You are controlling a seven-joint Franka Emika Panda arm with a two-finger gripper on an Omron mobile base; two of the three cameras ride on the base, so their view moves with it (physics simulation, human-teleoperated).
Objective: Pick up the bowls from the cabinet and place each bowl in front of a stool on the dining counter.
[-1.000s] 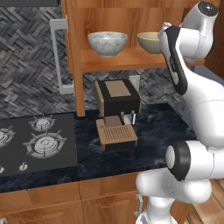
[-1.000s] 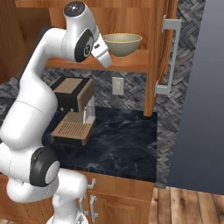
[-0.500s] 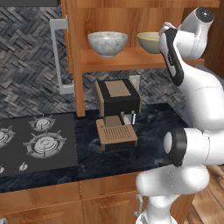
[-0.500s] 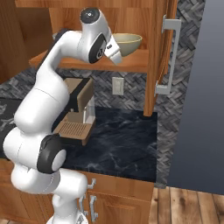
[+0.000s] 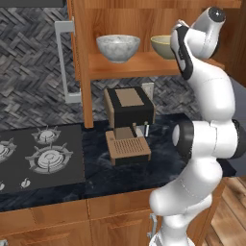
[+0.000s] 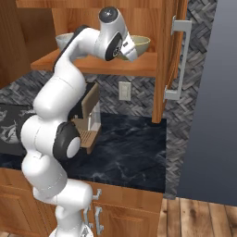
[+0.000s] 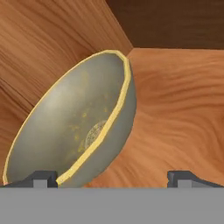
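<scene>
Nearest the hand camera, the gripper (image 7: 111, 177) stood with its two dark fingers (image 7: 41, 178) spread wide and holding nothing. One tip sat just at the near rim of the olive-tan round bowl with the cream-speckled inside (image 7: 74, 129); the other was well clear over bare shelf wood. The view was rolled, so the bowl looked tipped on edge, but from the base cameras it sat level on the inner shelf (image 5: 139, 65) of the reddish-brown wooden wall cabinet (image 6: 139, 14), at the right end, with the hand close against it (image 6: 127, 46).

The step in hand looked like the approach to grasp this first bowl. To do it well, the fingers probably needed to straddle the rim, one inside and one outside the wall, before closing. As they stood, the rim seemed off toward one finger, so a small sideways correction would likely help. The cabinet's side wall lay close behind the bowl, so pushing forward risked shoving it into the corner.

Further along the same shelf, the white-grey marbled round bowl (image 5: 118, 46) waited untouched, well apart from the first. Below, the brown-and-black coffee machine (image 5: 129, 122) stood on the dark stone counter (image 6: 129, 152) beside the gas hob (image 5: 41, 153), and any lift out of the cabinet should stay clear above it.
</scene>
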